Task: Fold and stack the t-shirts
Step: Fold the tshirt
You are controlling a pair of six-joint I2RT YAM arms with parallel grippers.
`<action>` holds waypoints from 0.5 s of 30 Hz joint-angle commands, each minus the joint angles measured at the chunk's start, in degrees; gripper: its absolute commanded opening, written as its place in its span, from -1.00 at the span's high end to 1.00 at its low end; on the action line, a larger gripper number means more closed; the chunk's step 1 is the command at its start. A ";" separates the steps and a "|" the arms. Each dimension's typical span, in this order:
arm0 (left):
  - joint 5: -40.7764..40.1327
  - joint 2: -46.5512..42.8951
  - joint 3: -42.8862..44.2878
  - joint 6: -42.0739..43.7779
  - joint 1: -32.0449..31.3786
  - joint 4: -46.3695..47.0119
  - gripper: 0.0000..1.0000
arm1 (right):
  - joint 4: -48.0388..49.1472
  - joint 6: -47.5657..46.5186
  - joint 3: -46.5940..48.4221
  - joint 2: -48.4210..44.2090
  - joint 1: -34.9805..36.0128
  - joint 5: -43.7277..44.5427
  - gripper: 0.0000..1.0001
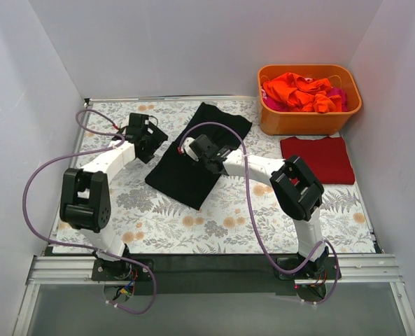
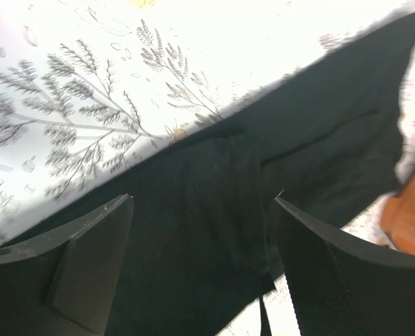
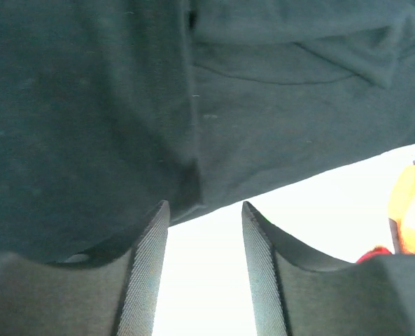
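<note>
Plainly the left hand (image 2: 201, 203) and right hand (image 3: 206, 206) stand spread, pinching nothing; the black t-shirt (image 1: 183, 175) lies flat just beneath them, presumably so its fold settles

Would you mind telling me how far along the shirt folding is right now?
Done: the red shirt lies folded beside the tub. In hand: the black shirt is folded into a long strip, with the left fingers and right fingers open over it. Left: finishing it, stacking, and the orange shirts bunched in the tub.
</note>
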 commanded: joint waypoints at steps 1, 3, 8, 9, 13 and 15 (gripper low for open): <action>-3.36 -9.37 -3.93 1.40 -0.03 0.75 -0.48 | 2.08 2.26 3.38 0.93 -1.30 3.51 0.07; -3.09 -11.32 -7.27 2.62 -0.38 0.75 -0.48 | 1.90 4.19 4.08 1.28 -3.06 5.18 0.07; -2.48 -14.23 -12.64 7.89 -1.17 0.75 -0.48 | 0.32 10.08 3.21 -2.84 -5.35 3.02 0.07; -2.39 -14.32 -13.18 8.77 -1.26 0.67 -0.48 | 0.06 10.88 2.51 -4.07 -5.35 0.91 0.07; -2.48 -14.23 -15.64 12.46 -1.26 0.31 -0.49 | -0.47 18.16 -1.71 -11.00 -5.44 -12.80 0.07; -3.35 -14.32 -16.61 13.70 -1.26 0.22 -0.54 | -0.47 23.07 -5.22 -12.60 -5.53 -18.78 0.08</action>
